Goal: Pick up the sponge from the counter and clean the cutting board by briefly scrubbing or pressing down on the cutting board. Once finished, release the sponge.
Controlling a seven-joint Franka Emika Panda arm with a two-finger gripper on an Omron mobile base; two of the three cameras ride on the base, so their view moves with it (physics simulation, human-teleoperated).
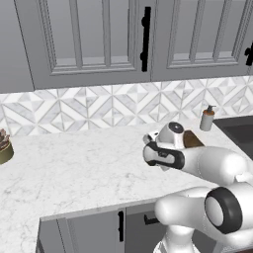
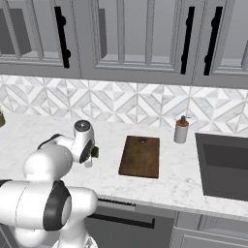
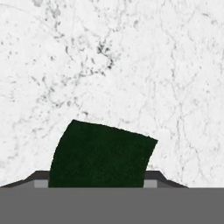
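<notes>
**Operator:** While the arm is bent low over the counter (image 2: 184, 179), report gripper status.

**Inspector:** In the hand view the gripper (image 3: 97, 177) has the sponge (image 3: 101, 155) between its two finger tips. The dark green face of the sponge fills the lower centre of that view, with the tips showing at either side of its lower edge. The jaws are closed on the sponge. White marble worktop lies beyond it.

**Operator:** Confirm sponge position from the base cameras.

**Inspector:** In the right base view a small dark green patch, the sponge (image 2: 95, 152), shows just beside the wrist, left of the cutting board (image 2: 141, 156) and apart from it. Whether the sponge touches the worktop or is held just off it cannot be told.

**Operator:** Cutting board location?

**Inspector:** The board lies flat on the counter, long side running toward the backsplash. In the left base view the cutting board (image 1: 192, 140) is mostly hidden behind the wrist.

**Operator:** Other items?

**Inspector:** A soap dispenser (image 2: 181, 130) stands near the backsplash, right of the board, and a sink basin (image 2: 225, 167) is set into the counter at far right.
</notes>
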